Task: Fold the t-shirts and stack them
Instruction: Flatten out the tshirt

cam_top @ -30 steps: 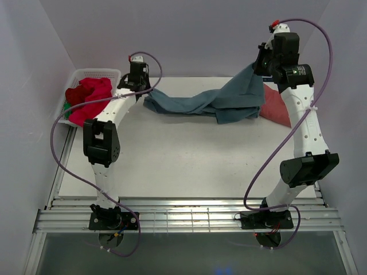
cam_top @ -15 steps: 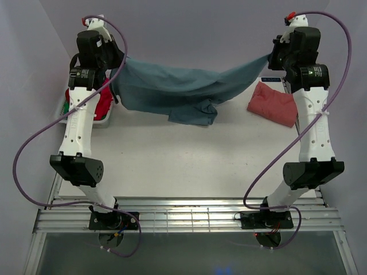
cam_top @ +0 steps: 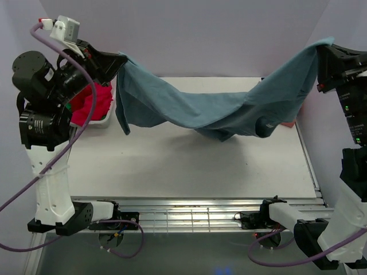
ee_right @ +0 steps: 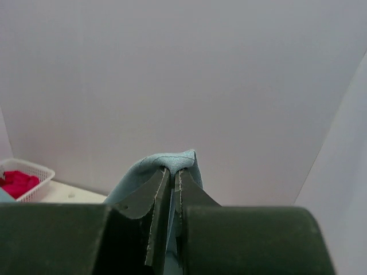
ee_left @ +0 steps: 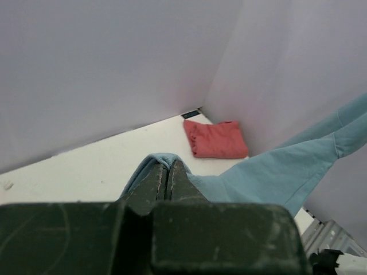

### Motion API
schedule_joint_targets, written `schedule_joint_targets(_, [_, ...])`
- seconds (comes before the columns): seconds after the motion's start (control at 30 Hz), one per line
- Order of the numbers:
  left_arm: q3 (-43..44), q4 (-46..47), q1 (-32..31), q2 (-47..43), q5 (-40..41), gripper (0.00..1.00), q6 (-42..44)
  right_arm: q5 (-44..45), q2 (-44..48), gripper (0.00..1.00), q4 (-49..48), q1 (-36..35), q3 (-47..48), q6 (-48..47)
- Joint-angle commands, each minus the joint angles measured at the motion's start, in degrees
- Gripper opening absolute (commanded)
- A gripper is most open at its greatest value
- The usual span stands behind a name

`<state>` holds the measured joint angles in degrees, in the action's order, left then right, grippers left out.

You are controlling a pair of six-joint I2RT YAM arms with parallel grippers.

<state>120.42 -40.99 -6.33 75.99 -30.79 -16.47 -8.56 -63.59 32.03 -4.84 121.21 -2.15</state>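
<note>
The large teal-blue t-shirt (cam_top: 212, 109) hangs in the air between both grippers and sags in the middle above the table. High at the left, my left gripper (cam_top: 119, 59) is shut on one edge of the shirt (ee_left: 269, 172); the closed tips show in its wrist view (ee_left: 168, 166). My right gripper (cam_top: 321, 50) is shut on the opposite edge, high at the right; the cloth (ee_right: 172, 160) bunches over its tips (ee_right: 174, 172). A folded salmon-pink t-shirt (ee_left: 217, 139) lies at the table's far right corner. A bright red t-shirt (cam_top: 94, 100) fills the basket.
The white lattice basket (cam_top: 108, 117) stands at the far left of the white table (cam_top: 172, 166), and shows in the right wrist view too (ee_right: 34, 170). Pale walls enclose the back and both sides. A metal rail (cam_top: 189, 215) runs along the near edge.
Both arms have risen and spread apart. The teal shirt has come up off the table and now hangs slack between the two grippers, covering most of the salmon shirt from above.
</note>
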Motion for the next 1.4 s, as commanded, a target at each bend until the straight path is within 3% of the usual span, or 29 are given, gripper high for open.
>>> schedule_joint_targets(0.0, [1.8,2.6,0.1,-3.0,-5.9,0.0,-3.7,1.2,0.1,0.08,-5.0,0.2,1.3,0.8])
schedule_joint_targets(0.13, [3.8,4.2,0.1,-4.1,-7.8,0.0,-5.9,2.0,0.9,0.08,-6.5,0.2,4.6,3.6])
schedule_joint_targets(0.3, [1.5,5.1,0.1,-4.8,-7.2,0.0,-6.7,5.1,1.6,0.08,-12.5,0.2,1.2,4.3])
schedule_joint_targets(0.5, [-21.9,12.5,0.1,-4.1,-2.6,0.0,-8.8,8.1,-10.7,0.08,-13.1,0.2,-2.8,3.2])
schedule_joint_targets(0.63, [-39.4,20.3,0.4,0.6,0.5,0.0,-11.0,3.2,-22.4,0.08,-13.4,1.5,-4.0,5.9])
schedule_joint_targets(0.7, [-48.1,26.1,1.1,5.0,5.1,0.0,-11.4,0.7,-31.4,0.08,-13.3,2.0,-2.5,6.8])
schedule_joint_targets(0.8, [-52.6,31.7,3.2,15.5,8.3,0.0,-13.6,-1.6,-44.3,0.08,-11.0,2.2,3.2,8.8])
schedule_joint_targets(0.93, [-49.2,34.4,4.0,30.5,10.0,0.0,-15.3,-0.5,-58.5,0.08,-10.5,2.2,6.7,11.1])
schedule_joint_targets(1.0, [-43.7,32.8,4.0,37.3,11.5,0.0,-15.6,-0.6,-61.2,0.09,-11.4,2.2,6.2,11.6])
schedule_joint_targets(1.07, [-41.1,32.2,4.0,39.2,12.8,0.1,-16.0,-0.8,-62.9,0.17,-12.6,2.1,3.6,11.6])
schedule_joint_targets(1.1, [-39.0,32.3,4.0,39.5,14.5,0.25,-16.3,-0.6,-62.5,0.2,-13.7,2.1,2.6,11.1])
schedule_joint_targets(1.17, [-37.5,32.2,4.0,38.8,16.3,0.46,-16.7,0.2,-61.2,0.34,-15.1,2.1,0.2,10.4])
schedule_joint_targets(1.23, [-34.8,31.2,4.0,37.5,18.8,0.63,-16.5,1.0,-58.8,0.38,-16.4,2.2,-2.5,9.1])
schedule_joint_targets(1.37, [-32.9,26.2,4.0,34.4,20.1,0.66,-15.6,1.1,-53.8,0.44,-16.7,2.1,-5.7,7.1])
